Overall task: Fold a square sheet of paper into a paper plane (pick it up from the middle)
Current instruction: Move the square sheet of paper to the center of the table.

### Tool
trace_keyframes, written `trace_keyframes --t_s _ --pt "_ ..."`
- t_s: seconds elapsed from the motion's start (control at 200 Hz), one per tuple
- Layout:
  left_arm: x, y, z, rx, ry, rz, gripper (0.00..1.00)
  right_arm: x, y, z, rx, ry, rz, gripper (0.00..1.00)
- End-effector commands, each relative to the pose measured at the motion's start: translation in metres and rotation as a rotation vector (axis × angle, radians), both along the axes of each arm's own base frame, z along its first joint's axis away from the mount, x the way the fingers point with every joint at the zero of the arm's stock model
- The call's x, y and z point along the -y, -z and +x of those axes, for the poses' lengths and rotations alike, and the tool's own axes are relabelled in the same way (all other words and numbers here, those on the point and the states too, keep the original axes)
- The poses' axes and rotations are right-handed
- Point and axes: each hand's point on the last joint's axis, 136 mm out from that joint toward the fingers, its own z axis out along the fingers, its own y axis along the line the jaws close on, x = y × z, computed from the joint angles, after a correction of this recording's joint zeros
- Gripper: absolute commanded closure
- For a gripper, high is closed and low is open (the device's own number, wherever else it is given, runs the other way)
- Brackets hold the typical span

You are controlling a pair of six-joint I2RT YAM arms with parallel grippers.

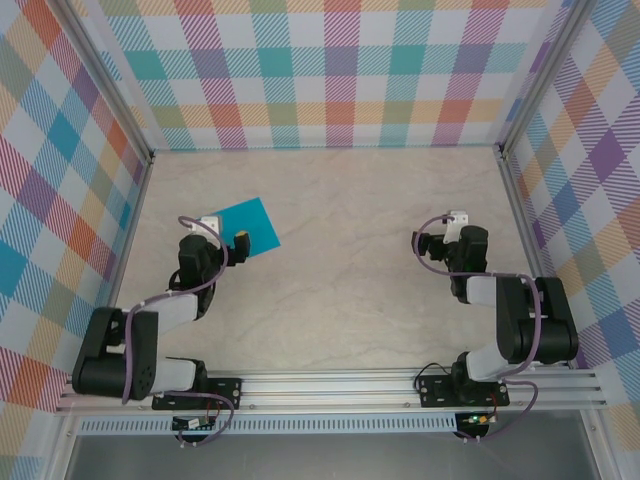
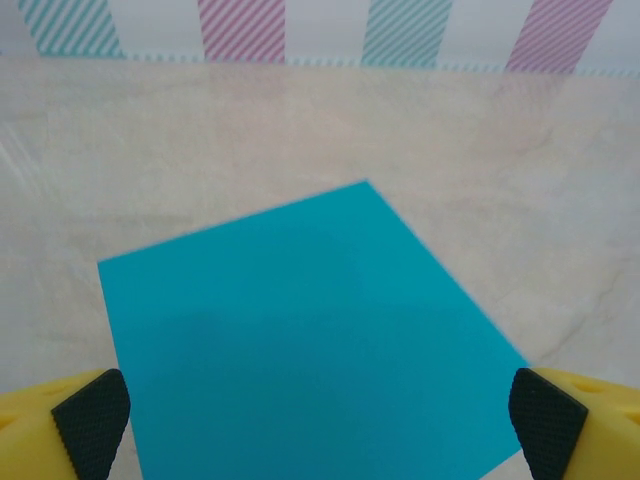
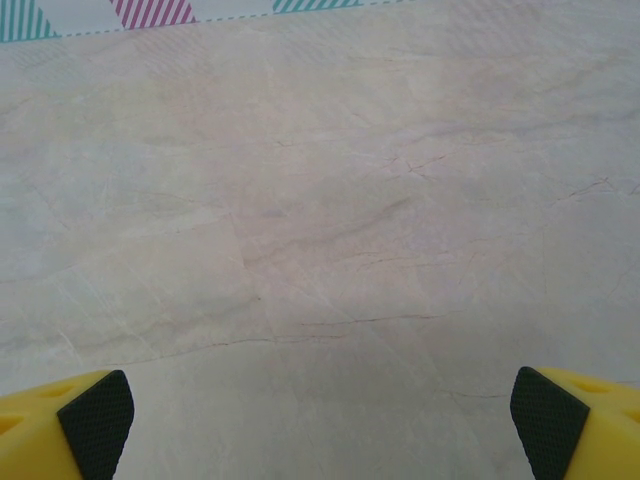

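Here we are over the table (image 1: 360, 270), and the square sheet of paper (image 1: 250, 225) lies flat at about 10 o'clock from the table's middle, turned a little so one corner points towards 12 o'clock and the checked back wall (image 1: 330, 70). It's a plain teal square, no fold showing. The left gripper (image 1: 236, 240) sits right at the sheet's 7 o'clock edge, overlapping it in the top view. From the left wrist camera the paper (image 2: 310, 340) spreads across the lower half of the picture, and the left gripper (image 2: 320, 425) has its jaws wide apart, one black pad (image 2: 92, 420) at 8 o'clock and the other at 4 o'clock, with the sheet's near part lying between them. The pads hang above the paper, not touching it. Over on the other side, the right gripper (image 1: 455, 222) is at about 2 o'clock from the table's middle, well apart from the sheet. Its wrist camera looks down on bare marbled tabletop (image 3: 330, 200), and the right gripper (image 3: 320, 420) is spread wide too, nothing between its pads.
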Motion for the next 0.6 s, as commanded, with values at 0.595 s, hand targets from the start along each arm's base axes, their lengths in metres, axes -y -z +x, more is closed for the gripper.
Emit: trace_keyframes --t_s 0.595 --pt "0.007 -0.088 -0.056 -0.172 -0.108 -0.458 0.00 -0.060 -0.103 -0.112 -0.387 -0.070 0.573 0.00"
